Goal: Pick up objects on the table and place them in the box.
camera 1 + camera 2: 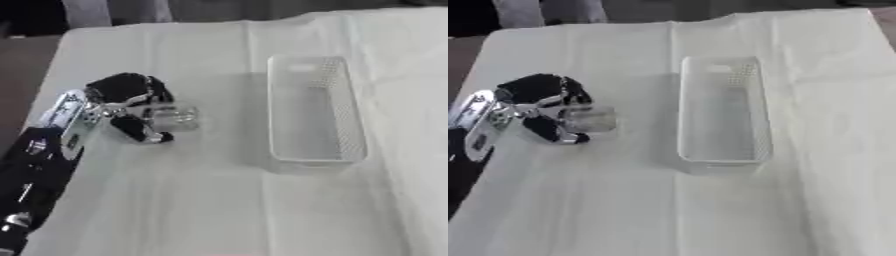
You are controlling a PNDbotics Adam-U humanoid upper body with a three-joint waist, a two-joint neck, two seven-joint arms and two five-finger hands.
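We look down on a tabletop (175, 200) covered edge to edge by a white cloth (605, 210) with soft creases running along it; the surface lies a little askew in both views. Beyond the table's left edge we see a dark brownish floor (22, 65), and past the far edge a dim backdrop with a pale upright shape near the far-left corner, too blurred for us to identify. Towards the left edge, about halfway along the tabletop's depth, our left hand (131, 102) comes in on its black and silver arm (48, 145) from the near-left corner. Its fingers and thumb are curled around a small clear object (178, 118), glassy and roughly cup-shaped, which sits at the level of the cloth; we cannot tell whether it rests on the cloth or is raised just off it. The fingers wrap over its far side and the thumb (140, 131) lies against its near side. Right of the middle of the tabletop stands a long white box (348, 125), a basket with perforated walls, its long sides running from near to far. It is apart from the hand and object, and its floor shows nothing inside.
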